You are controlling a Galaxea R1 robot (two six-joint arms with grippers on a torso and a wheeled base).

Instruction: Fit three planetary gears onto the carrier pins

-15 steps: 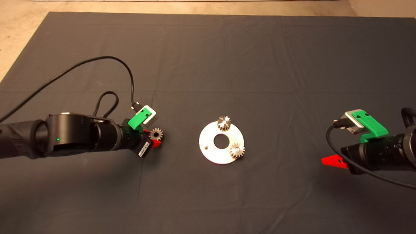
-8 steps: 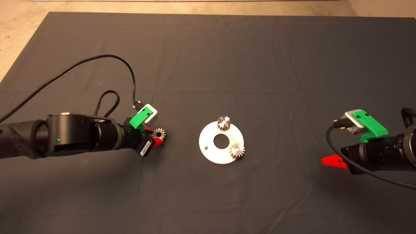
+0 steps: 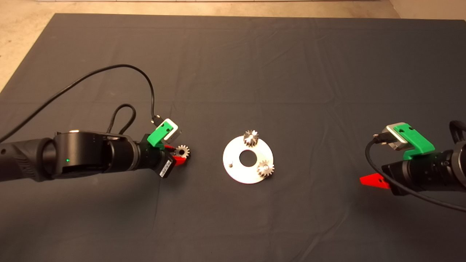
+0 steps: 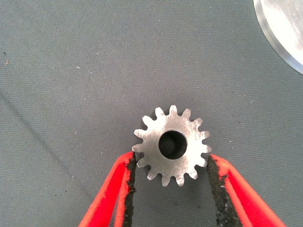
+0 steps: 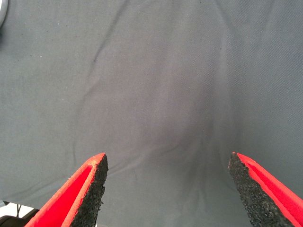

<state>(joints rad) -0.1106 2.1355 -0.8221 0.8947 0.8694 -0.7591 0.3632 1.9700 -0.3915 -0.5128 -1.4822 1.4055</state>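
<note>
Gears: my left tool (image 4: 170,163) pinches one gear (image 4: 171,145) by its teeth, out at 9 o'clock from the disc (image 3: 247,159). Two gears (image 3: 251,137) (image 3: 265,169) sit on pins at 12 and 4; one pin (image 3: 231,164) is bare. My right tool (image 5: 168,163) waits spread wide at 3.

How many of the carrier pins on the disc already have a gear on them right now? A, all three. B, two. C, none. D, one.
B: on the disc, one seated gear sits at the far edge and another at the near right, while the third pin stands bare and the third gear is pinched in the left gripper.
</note>
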